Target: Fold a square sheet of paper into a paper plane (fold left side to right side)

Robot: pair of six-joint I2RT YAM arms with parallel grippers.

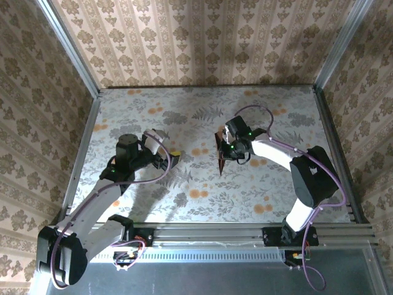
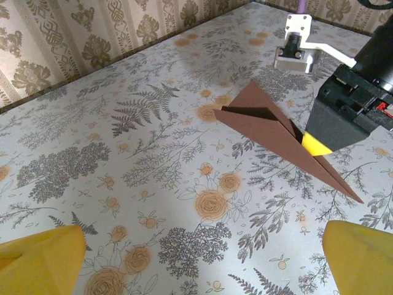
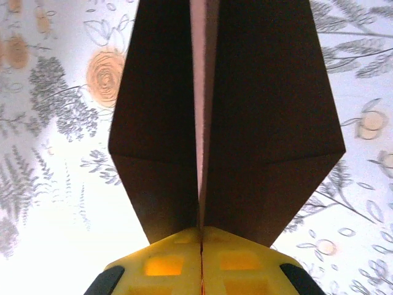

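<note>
Two hands are shown beyond the rail at the near edge of the worktop. Closest to the rail, left of its middle, the left hand is held spread wide, w/ nothing btwn its yellow fingers.

Further from the rail, approx. over its middle, the paper plane is found. It is a slim dark reddish-brown dart w/ its nose turned back towards the rail. The right hand is closed tight on it: the centre ridge is pinched btwn the yellow pads and the wings are splayed to either side. Whether the nose is resting on the worktop or lifted clear cannot be told.

Folding is judged done, or nearly so. The plane is judged v. light and thin, stiff only along its creases. A wing would be crushed or un-creased by a hard squeeze, and the whole thing shifted by a slight nudge. Hold is best taken on the ridge, where the layers are stacked, as at present. A slip is poss., since smooth matte paper is gripped over a small area only.
</note>
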